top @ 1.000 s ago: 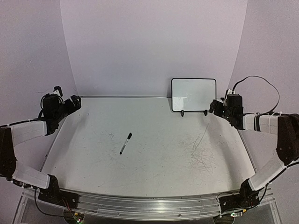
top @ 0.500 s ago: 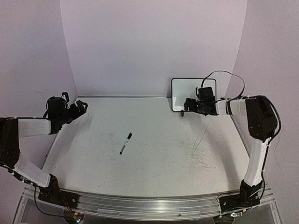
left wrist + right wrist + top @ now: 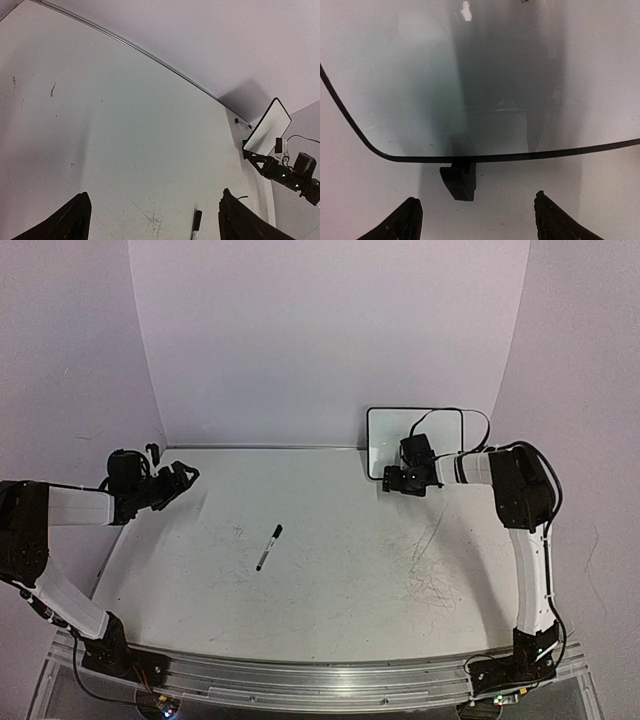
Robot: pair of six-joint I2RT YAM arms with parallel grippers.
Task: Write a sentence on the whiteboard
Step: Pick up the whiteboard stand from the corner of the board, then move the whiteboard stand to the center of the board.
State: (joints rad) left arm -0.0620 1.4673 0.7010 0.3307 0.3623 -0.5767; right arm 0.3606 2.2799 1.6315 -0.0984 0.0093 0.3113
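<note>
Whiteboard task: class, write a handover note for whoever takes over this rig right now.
Left gripper: open, empty, over the left side of the table.
Right gripper: open, empty, at the base of the whiteboard.
Whiteboard: upright at the back, blank.
Marker: lying mid-table, unheld.
Done: nothing written.
To do: pick up the marker, write the sentence.

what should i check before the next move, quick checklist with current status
1. Whiteboard standing upright at the back of the table: ok.
2. Board surface free of writing: ok, none visible.
3. Marker in a hand: not ok, it lies loose on the table, left of centre.
4. Left hand open and empty: ok.
5. Right hand open and empty, facing the board's lower frame and one foot: ok.
6. Marker cap on or off: cannot tell.
</note>
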